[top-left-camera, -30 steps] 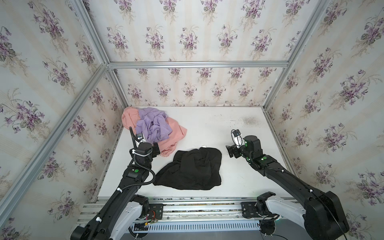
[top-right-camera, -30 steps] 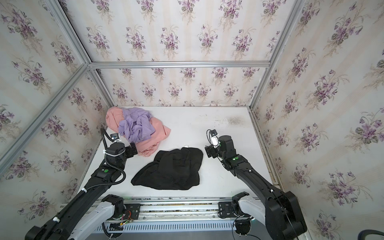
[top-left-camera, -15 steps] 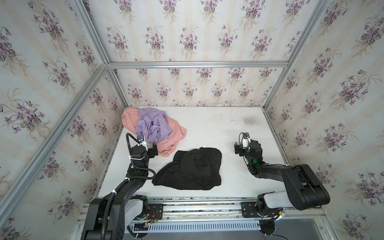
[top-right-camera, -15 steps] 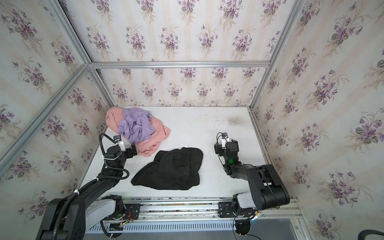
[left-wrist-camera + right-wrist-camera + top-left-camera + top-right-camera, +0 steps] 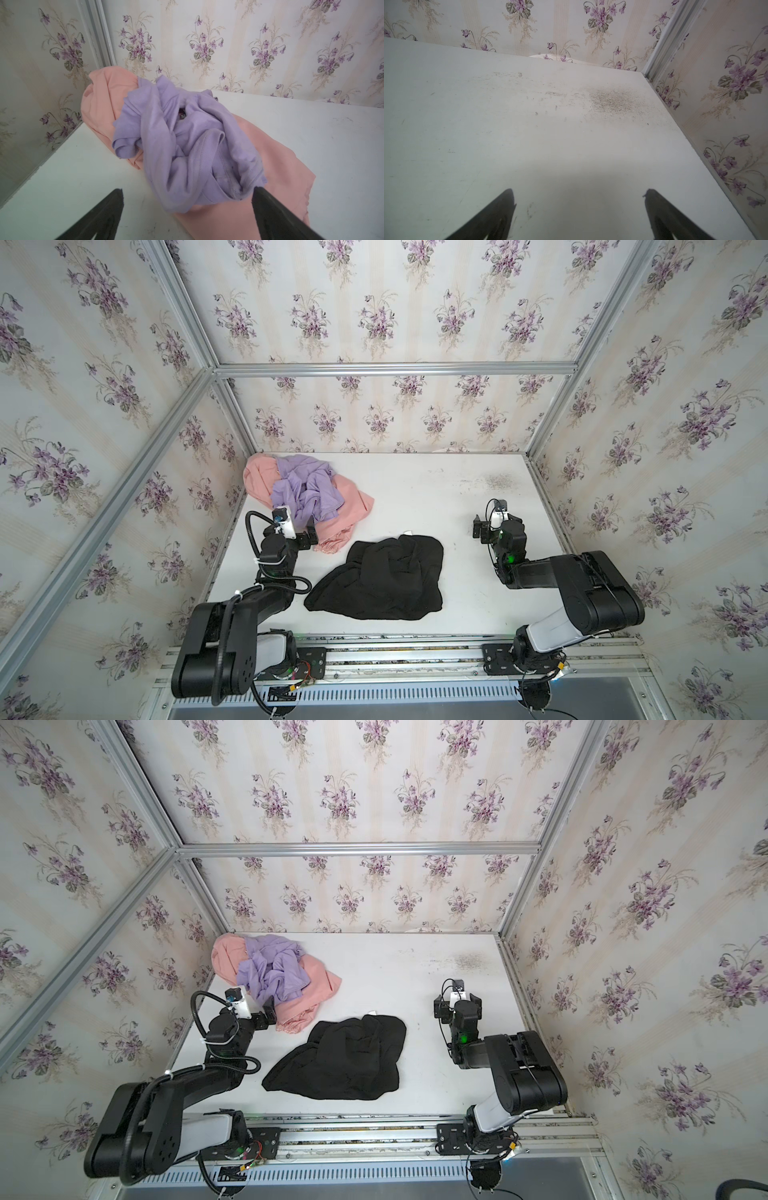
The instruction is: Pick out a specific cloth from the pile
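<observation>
The cloth (image 5: 382, 576) (image 5: 340, 1056) is black and crumpled, with a small white tag (image 5: 408, 533), and lies alone at the front middle of the table. The pile (image 5: 307, 493) (image 5: 274, 973) sits at the back left, a lilac-purple cloth (image 5: 187, 141) on top of a salmon-pink cloth (image 5: 276, 166). My left gripper (image 5: 308, 531) (image 5: 269, 1013) (image 5: 188, 189) is open at the pile's near edge and holds nothing. My right gripper (image 5: 480, 529) (image 5: 442, 1009) (image 5: 579, 190) is open and empty over bare table, right of the black cloth.
The white table (image 5: 436, 497) carries a dark smudge (image 5: 498, 481) (image 5: 610, 101) at its back right. Flowered walls with aluminium posts (image 5: 548, 414) close three sides. A metal rail (image 5: 395, 651) runs along the front, under both arm bases.
Both arms have folded back towards the front rail. The right gripper has shifted a little to the right. The cloths lie as before.
</observation>
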Robot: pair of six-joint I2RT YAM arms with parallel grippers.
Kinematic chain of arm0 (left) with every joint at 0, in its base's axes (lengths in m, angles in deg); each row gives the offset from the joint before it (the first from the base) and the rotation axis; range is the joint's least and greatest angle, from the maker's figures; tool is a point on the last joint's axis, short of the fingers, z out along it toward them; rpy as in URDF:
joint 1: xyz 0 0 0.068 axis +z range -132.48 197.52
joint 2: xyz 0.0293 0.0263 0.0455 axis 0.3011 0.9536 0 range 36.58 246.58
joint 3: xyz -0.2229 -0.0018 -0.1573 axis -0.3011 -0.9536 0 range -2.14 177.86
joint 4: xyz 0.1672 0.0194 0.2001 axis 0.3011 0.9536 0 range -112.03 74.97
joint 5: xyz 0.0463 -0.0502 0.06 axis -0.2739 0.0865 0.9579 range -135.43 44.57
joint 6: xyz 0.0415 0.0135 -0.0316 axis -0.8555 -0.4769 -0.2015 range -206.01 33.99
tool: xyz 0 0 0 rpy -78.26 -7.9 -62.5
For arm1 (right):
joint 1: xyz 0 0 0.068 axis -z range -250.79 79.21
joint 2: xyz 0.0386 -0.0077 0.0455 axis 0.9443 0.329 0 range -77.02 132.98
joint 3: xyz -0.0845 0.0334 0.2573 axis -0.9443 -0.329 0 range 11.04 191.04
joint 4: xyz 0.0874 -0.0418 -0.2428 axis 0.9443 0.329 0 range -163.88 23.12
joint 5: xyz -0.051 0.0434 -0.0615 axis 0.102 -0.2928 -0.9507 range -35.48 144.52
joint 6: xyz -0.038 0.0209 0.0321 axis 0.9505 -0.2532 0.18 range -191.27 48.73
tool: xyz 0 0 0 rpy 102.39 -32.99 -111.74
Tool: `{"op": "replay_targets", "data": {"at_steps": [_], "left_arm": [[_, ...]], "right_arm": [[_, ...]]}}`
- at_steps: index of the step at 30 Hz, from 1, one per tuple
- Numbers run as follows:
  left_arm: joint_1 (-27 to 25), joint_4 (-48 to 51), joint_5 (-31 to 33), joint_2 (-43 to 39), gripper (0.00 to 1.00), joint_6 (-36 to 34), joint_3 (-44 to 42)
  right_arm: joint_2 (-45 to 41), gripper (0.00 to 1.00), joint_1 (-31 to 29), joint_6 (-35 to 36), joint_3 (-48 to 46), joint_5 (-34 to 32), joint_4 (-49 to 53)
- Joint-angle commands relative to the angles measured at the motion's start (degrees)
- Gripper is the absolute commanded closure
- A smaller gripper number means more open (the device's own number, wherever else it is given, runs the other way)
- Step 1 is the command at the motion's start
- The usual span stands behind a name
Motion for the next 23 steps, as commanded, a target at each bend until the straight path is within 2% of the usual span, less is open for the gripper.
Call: {"op": "replay_targets", "data": {"at_steps": [1,2,4,10,11,13,23], "left_arm": [[-0.46,-2.82,1.8,0.45,0.01,-1.19,1.55],[-0.46,1.03,1.95,-0.3,0.01,-1.03,2.78],[-0.64,-2.56,2.19,1.2,0.01,-1.25,2.13],[-1.43,0.75,3.73,0.54,0.0,-1.53,3.26],[-1.43,0.68,3.73,0.54,0.0,-1.52,3.26],[-1.46,0.68,3.77,0.54,0.0,-1.53,3.26],[-1.52,0.36,3.81,0.28,0.0,-1.59,2.91]], "right_arm": [[-0.23,0.0,0.0,-0.38,0.92,0.47,-0.26],[-0.06,0.0,0.0,-0.32,0.82,0.47,-0.86],[-0.04,0.0,-0.01,-0.35,0.95,0.62,-0.42],[0.12,0.0,0.32,-0.49,1.55,1.52,0.63],[0.26,0.0,0.63,-0.49,2.08,2.67,1.37],[0.37,0.0,2.48,-0.45,4.13,9.73,6.17],[-0.31,0.0,3.69,-0.93,3.09,12.07,4.63]]}}
